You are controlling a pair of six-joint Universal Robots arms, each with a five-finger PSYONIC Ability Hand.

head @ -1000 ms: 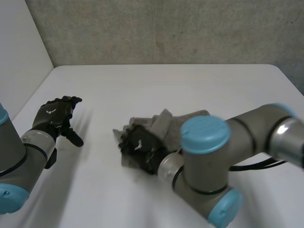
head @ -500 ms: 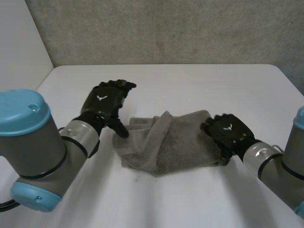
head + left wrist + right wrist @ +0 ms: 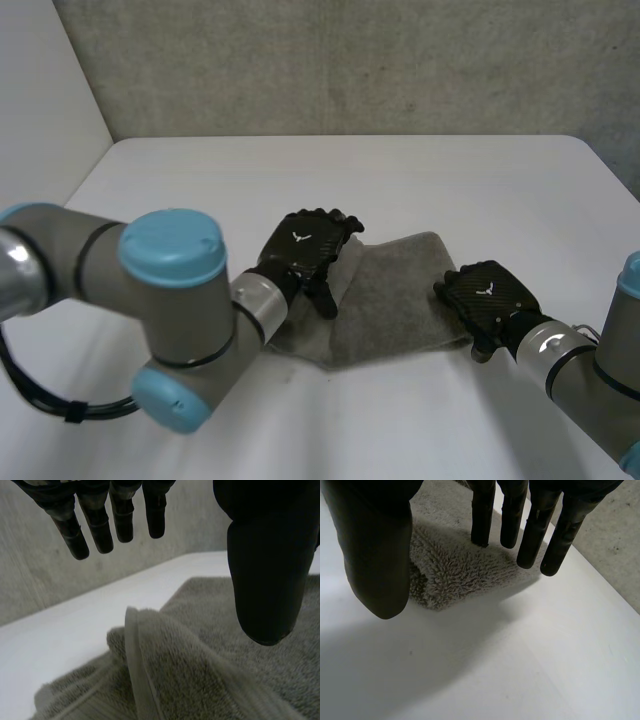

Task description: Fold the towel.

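— White table [image 3: 200,180], concrete wall [image 3: 350,60] behind. Where's the towel?

— I see the towel [image 3: 400,290] at mid-table, rumpled, with a raised fold [image 3: 137,670] on its nine o'clock side. My left hand [image 3: 300,250] hovers over that fold, fingers straight, thumb apart, holding nothing. My right hand [image 3: 485,290] is at the three o'clock corner, fingers straight at the pile, nothing gripped.

— Which step?

— Reaching for grips, I'd judge. Next calls for pinching both ends and spreading it flat before any fold.
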